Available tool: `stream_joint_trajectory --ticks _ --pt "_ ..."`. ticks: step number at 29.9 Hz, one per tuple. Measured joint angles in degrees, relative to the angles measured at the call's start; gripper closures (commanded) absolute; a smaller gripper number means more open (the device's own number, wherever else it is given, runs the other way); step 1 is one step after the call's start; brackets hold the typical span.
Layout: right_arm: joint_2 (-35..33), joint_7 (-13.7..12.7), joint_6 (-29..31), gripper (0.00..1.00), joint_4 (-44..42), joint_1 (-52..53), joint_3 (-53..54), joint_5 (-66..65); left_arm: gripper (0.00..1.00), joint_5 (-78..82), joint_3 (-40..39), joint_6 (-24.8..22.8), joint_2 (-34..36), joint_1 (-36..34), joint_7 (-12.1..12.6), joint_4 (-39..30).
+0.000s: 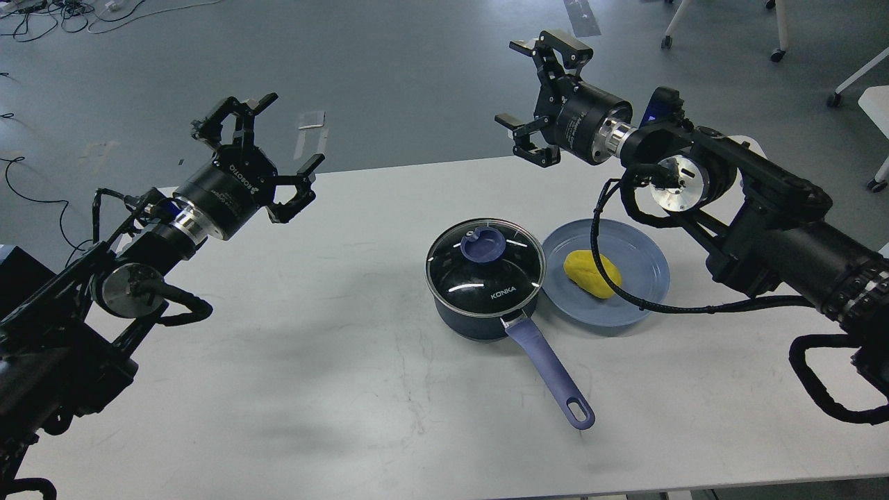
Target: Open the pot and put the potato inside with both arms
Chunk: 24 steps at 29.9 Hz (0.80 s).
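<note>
Overhead, both arms hover raised, left jaws (pixel 258 158) and right jaws (pixel 536 97) spread apart, empty.

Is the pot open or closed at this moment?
Closed. The glass lid with its blue knob sits flat on the pot; the potato lies on the plate.

A robotics lab, seen from my own head.
I stand at a plain white table (pixel 278 389) on a bare grey floor (pixel 389 62) — loose cables (pixel 42 17) trail there, and wheeled furniture legs (pixel 778 31) show beyond.
</note>
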Motion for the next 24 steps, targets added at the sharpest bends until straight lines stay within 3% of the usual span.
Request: stream_joint_trajectory --ticks 10,16,20,24 --pt "0.08 0.48 0.08 0.0 0.1 0.23 -0.81 -0.06 0.02 0.28 0.59 0.0 -0.19 -0.12 0.64 -0.1" --pt "-0.39 0.74 0.16 0.0 0.2 -0.61 -0.96 -0.08 0.02 3.5 1.23 5.17 0.54 -1.1 0.31 -0.07" --pt "-1.54 0.78 0.12 0.0 0.34 -0.96 -0.67 -0.02 0.02 21.0 1.35 7.35 3.36 -2.0 -0.28 -3.77" --pt "-3.01 1.13 0.02 0.0 0.33 -1.18 0.28 -0.01 0.02 41.21 0.64 16.22 6.42 -3.16 -2.19 -8.8"
